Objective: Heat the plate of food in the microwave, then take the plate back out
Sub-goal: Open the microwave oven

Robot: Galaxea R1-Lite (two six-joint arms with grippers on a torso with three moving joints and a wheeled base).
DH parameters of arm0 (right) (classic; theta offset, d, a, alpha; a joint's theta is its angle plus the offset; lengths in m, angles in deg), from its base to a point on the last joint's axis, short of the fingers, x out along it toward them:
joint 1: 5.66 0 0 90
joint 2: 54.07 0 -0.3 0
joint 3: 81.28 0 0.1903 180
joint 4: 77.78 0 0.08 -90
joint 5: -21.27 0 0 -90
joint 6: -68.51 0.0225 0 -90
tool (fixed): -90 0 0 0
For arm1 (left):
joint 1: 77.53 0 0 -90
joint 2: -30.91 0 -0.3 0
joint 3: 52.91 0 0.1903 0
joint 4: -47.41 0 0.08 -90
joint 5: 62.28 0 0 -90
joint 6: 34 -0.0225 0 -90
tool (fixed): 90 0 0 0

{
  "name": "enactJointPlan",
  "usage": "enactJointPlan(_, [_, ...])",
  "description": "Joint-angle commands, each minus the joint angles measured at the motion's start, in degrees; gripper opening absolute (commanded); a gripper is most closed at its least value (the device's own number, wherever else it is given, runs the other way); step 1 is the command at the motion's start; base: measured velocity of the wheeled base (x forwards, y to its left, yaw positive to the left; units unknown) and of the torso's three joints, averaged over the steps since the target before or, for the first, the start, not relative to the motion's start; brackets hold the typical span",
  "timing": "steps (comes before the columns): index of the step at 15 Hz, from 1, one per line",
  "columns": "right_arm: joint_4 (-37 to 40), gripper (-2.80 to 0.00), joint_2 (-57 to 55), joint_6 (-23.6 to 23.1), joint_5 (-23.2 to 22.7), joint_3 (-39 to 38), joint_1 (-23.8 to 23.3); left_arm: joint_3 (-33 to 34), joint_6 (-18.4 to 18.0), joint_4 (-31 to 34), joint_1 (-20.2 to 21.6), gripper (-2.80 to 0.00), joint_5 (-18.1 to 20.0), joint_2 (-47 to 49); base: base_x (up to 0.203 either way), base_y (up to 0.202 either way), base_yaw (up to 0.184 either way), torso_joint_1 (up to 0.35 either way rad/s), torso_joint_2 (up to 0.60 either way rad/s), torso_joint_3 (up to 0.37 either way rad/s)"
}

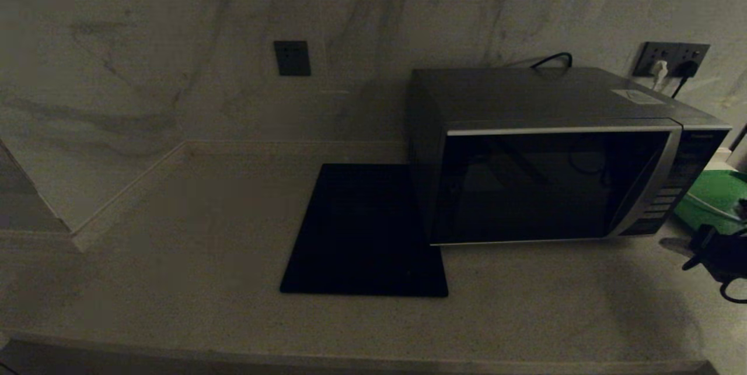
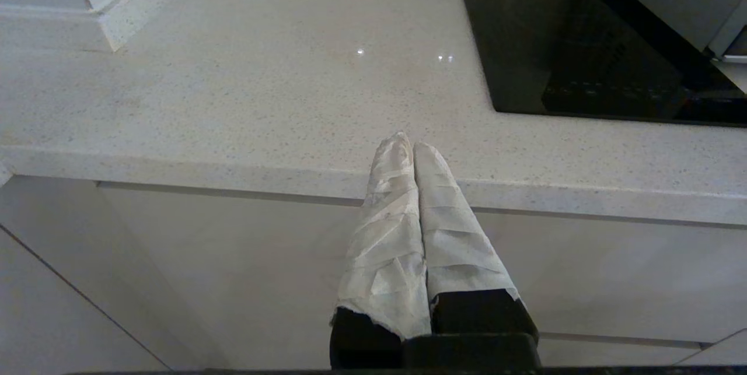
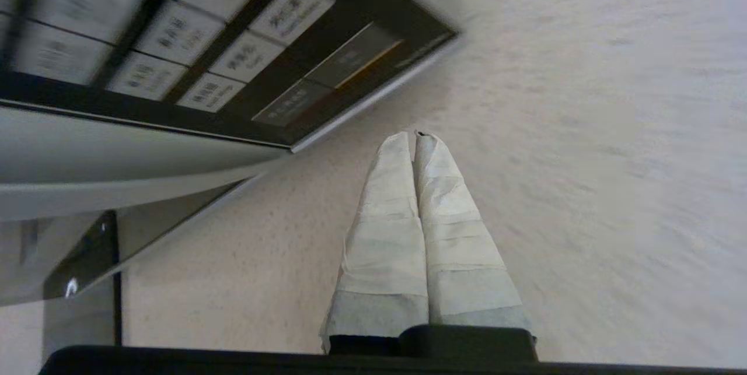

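The dark grey microwave [image 1: 548, 159] stands at the right of the counter with its black glass door closed. Its button panel [image 3: 175, 42] shows close by in the upper left of the right wrist view. My right gripper [image 1: 666, 242] hovers low over the counter just off the microwave's front right corner, and its taped fingers [image 3: 397, 188] are shut on nothing. My left gripper [image 2: 408, 143] is shut and empty at the counter's front edge, left of the black mat [image 2: 583, 42]; the head view does not show it. The purple plate of food is nowhere in view.
The flat black mat [image 1: 365, 229] lies against the microwave's left side. A green tray [image 1: 715, 197] sits at the far right behind my right gripper. A wall socket [image 1: 671, 60] holds plugs behind the microwave. A raised ledge [image 1: 35, 211] bounds the counter [image 1: 175, 258] on the left.
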Motion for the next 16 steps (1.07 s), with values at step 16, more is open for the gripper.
enactJointPlan(16, [-5.59,-2.80,-4.76,9.58,1.81,9.12,2.88,-0.04,0.04,-0.05,0.00,-2.80,-0.03,-0.09,0.000,0.000,0.000,0.000,0.00,0.000])
